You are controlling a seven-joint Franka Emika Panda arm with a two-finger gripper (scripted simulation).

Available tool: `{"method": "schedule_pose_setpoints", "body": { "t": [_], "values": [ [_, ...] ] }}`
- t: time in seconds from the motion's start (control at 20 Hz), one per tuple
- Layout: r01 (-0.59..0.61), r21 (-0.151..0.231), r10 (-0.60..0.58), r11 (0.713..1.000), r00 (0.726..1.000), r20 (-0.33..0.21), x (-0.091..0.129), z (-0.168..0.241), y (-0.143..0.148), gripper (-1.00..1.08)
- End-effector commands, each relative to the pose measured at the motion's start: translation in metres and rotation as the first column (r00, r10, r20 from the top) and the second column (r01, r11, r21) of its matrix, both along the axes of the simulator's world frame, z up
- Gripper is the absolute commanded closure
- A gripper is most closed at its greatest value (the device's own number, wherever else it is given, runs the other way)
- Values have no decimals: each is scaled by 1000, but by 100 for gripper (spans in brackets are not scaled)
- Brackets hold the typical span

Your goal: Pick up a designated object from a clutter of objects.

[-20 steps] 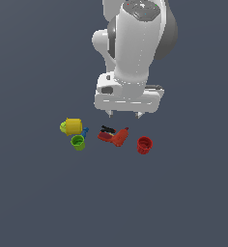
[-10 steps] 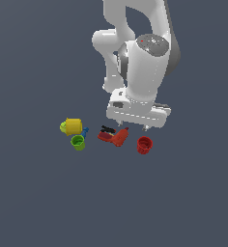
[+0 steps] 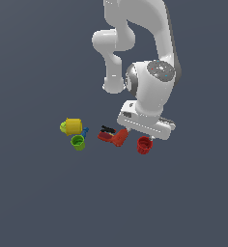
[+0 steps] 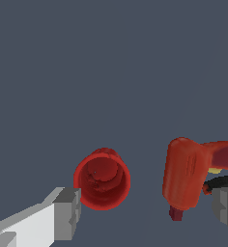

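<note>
The small red cup stands mouth up on the grey floor, at the exterior view's right end of the clutter. In the wrist view the red cup shows its open mouth close to one finger. My gripper hangs just above the cup, open and empty. In the wrist view my gripper has its jaws spread wide, with the cup and part of the red-orange drill toy between them. The fingertips are mostly hidden behind the hand in the exterior view.
The red-orange drill toy with its black part lies just to the exterior view's left of the cup. Further left are a blue piece, a yellow cylinder and a green cup.
The arm has come down and shifted toward the exterior view's right, bringing the open gripper from above the drill toy to just over the red cup. The objects have not moved.
</note>
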State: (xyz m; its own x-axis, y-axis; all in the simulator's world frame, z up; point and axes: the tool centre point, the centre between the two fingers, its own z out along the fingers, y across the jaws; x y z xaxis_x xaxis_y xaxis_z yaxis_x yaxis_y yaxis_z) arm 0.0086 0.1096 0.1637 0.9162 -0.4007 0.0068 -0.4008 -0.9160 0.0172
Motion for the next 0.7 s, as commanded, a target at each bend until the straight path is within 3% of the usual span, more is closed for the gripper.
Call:
{"method": "schedule_pose_setpoints", "body": {
  "t": [0.0,0.65],
  "values": [
    [50,4,-50,999,999,1,-2,-14,9,-92],
    [213,17,-213,977,977,1,-11,-61,39,-92]
  ]
}}
